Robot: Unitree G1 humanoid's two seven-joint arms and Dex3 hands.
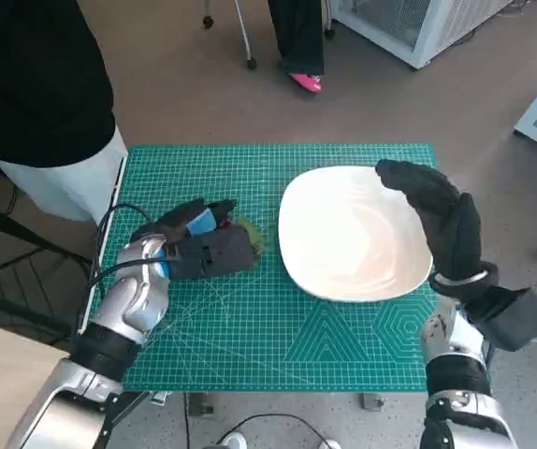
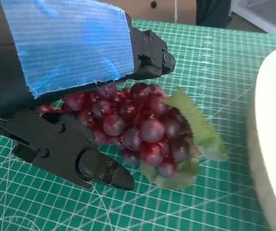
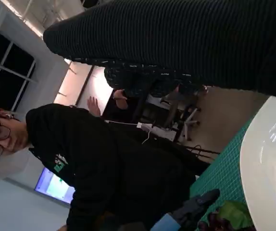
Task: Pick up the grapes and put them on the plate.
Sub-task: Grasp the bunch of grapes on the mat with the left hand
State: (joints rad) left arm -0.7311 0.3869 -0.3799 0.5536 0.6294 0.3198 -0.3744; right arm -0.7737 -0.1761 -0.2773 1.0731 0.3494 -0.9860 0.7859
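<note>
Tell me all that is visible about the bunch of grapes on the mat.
The grapes are a compact bunch of dark red, glossy berries with pale green leaves at the end nearer the white plate; they look artificial. The bunch lies on the green cutting mat, beside the plate but not on it. The left hand is over it, black fingers open on either side of the berries. In the head view only a leaf edge and a glimpse of berry show past the hand.

On the counter (image 1: 343,374), the grapes (image 1: 248,234) lie centre-left under the left hand (image 1: 198,245); the plate (image 1: 353,234) sits right of them.
</note>
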